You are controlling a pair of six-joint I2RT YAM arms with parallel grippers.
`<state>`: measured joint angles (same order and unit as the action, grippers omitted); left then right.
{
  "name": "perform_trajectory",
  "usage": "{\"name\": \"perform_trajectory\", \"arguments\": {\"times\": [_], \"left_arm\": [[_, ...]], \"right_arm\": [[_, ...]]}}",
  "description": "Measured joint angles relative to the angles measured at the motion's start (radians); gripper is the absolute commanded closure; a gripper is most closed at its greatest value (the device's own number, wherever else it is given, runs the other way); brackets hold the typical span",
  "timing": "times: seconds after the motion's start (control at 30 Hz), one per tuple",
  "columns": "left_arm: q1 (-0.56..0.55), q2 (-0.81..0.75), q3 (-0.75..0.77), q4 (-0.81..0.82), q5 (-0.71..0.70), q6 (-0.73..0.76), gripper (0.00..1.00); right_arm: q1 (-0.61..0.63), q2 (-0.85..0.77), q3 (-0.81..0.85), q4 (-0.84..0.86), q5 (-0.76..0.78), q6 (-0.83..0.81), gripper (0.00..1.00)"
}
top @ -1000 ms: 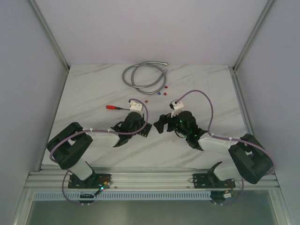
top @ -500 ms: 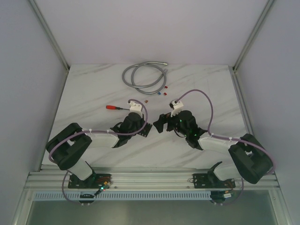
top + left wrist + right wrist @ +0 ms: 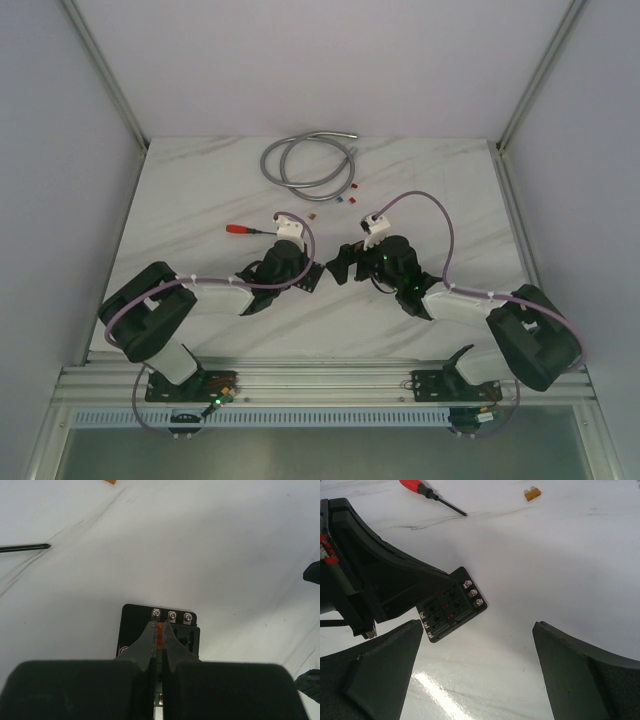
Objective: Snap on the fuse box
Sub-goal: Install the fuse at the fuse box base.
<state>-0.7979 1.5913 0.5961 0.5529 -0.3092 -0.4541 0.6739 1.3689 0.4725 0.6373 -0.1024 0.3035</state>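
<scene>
Seen from above, both arms reach from their bases at the 6 o'clock edge of the white marbled tabletop (image 3: 200,180) toward its middle, where their tips nearly meet. The left gripper (image 3: 160,626) points down onto the fuse box (image 3: 451,611), a small black square block lying flat on the tabletop a little toward 6 o'clock of centre. The gripper's fingers are pressed almost together, with their tips over the top face of the box. A thin orange sliver shows in the slit between them, and I cannot tell whether it is pinched there or sits in a slot beneath. In the left wrist view, a row of three silver screws (image 3: 171,615) stands just past the fingertips, along the box's 12 o'clock edge. In the right wrist view, the slots hold small red fuses (image 3: 450,605), and there are screws along two opposite sides.

The right gripper (image 3: 477,630) hangs at 3 o'clock of the box, near it but apart. It faces the box with its jaws spread wide and nothing between them.

Farther out, at about 10 o'clock of the left gripper, a red-handled screwdriver (image 3: 240,229) lies flat with its dark shaft pointing toward 3 o'clock. An orange fuse (image 3: 533,494) lies alone at about 12 o'clock of the box. Beyond it, a few tiny loose fuses (image 3: 340,198) in red and blue are scattered. Farthest of all, at 12 o'clock near the far edge, rests a coiled grey hose (image 3: 305,160).
</scene>
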Motion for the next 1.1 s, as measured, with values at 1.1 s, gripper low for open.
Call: {"name": "perform_trajectory", "arguments": {"times": [1.1], "left_arm": [[0.01,0.018,0.039,-0.085,0.008,0.016,1.0]], "right_arm": [[0.0,0.001,0.0,0.001,-0.034,0.0,0.0]]}}
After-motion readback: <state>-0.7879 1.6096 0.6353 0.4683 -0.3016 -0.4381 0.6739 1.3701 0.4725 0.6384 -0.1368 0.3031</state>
